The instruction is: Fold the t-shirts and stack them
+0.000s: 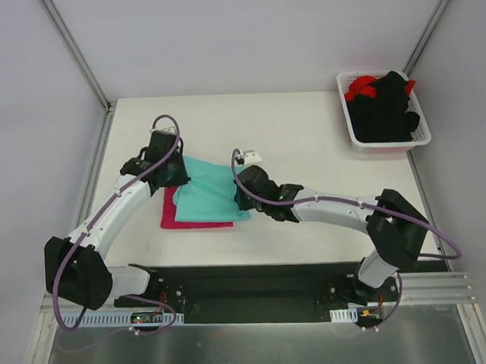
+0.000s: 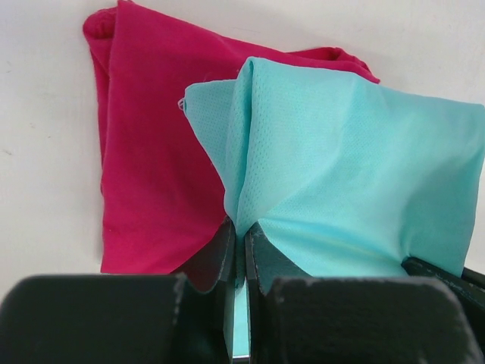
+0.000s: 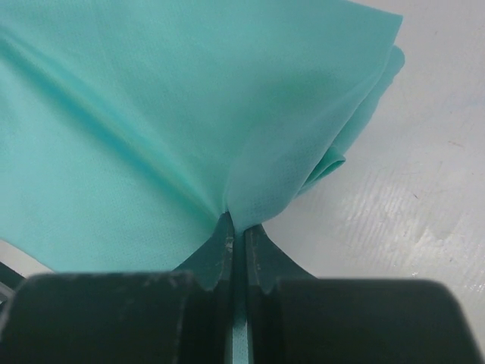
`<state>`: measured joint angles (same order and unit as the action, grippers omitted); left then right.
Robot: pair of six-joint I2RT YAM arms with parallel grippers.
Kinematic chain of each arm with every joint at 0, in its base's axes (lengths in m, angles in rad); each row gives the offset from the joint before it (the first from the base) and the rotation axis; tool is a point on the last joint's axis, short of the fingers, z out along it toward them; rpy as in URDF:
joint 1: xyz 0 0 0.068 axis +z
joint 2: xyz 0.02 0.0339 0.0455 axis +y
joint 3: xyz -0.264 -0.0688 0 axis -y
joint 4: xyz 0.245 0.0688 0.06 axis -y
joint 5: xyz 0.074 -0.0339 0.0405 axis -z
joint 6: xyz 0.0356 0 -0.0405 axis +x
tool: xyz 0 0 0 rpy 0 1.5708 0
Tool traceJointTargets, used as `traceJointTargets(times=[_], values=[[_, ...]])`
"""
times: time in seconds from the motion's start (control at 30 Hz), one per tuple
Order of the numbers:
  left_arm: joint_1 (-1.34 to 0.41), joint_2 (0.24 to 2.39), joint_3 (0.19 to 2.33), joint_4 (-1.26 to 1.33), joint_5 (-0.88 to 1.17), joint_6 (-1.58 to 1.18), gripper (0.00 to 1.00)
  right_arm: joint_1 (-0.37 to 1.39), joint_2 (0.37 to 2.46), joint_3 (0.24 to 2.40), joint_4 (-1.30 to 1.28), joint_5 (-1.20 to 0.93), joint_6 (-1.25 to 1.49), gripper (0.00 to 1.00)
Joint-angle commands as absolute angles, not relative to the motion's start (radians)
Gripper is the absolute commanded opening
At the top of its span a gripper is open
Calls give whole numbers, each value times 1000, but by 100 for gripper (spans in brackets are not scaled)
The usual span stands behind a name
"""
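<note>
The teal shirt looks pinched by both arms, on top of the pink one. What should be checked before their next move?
1. Left jaws shut on teal shirt: ok.
2. Right jaws shut on the same shirt: ok.
3. Only teal cloth between the jaws: ok.
4. Teal lined up over pink shirt: not ok, it sits askew.
5. Basket of dark garments well away from both shirts: ok.

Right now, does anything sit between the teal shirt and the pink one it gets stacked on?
Nothing visible does. The left hand and right hand both pinch the teal t-shirt, which already drapes partly over the pink t-shirt.
</note>
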<state>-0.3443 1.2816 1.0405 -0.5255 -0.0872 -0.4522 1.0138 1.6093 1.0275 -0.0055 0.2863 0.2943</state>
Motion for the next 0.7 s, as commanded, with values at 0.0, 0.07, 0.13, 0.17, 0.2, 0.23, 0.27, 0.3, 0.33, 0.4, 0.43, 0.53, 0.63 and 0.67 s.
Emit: traceJointTargets(times=[0.0, 0.07, 0.13, 0.17, 0.2, 0.23, 0.27, 0.3, 0.33, 0.4, 0.43, 0.53, 0.63, 0.67], values=[[-302, 1269, 1046, -563, -117, -431, 0, 1034, 1638, 1088, -8, 287, 308, 0], [-284, 1270, 1046, -580, -118, -437, 0, 1040, 1646, 1098, -6, 284, 311, 1], [-270, 1276, 1043, -591, -115, -452, 0, 1043, 1660, 1111, -8, 281, 316, 1], [-264, 1279, 1039, -597, -112, -456, 0, 1046, 1663, 1115, -9, 281, 316, 0], [-250, 1285, 1037, -597, -110, -462, 0, 1048, 1667, 1115, -8, 281, 318, 0], [-244, 1289, 1032, -600, -104, -465, 0, 1049, 1674, 1123, -9, 279, 316, 0], [-238, 1290, 1026, -603, -106, -466, 0, 1051, 1677, 1126, -9, 281, 318, 1], [-226, 1286, 1020, -606, -107, -475, 0, 1052, 1681, 1127, -11, 279, 319, 0], [-219, 1282, 1014, -606, -104, -480, 0, 1054, 1687, 1129, -11, 276, 321, 1], [-200, 1279, 1000, -607, -98, -486, 0, 1054, 1695, 1137, -14, 273, 319, 0], [-192, 1282, 997, -606, -95, -488, 0, 1055, 1697, 1137, -12, 272, 321, 0], [-175, 1304, 993, -607, -92, -488, 0, 1061, 1706, 1141, -12, 270, 321, 0], [-169, 1313, 992, -607, -89, -495, 0, 1062, 1717, 1147, -12, 265, 322, 0], [-167, 1316, 999, -609, -92, -497, 0, 1063, 1718, 1147, -14, 265, 322, 1]])
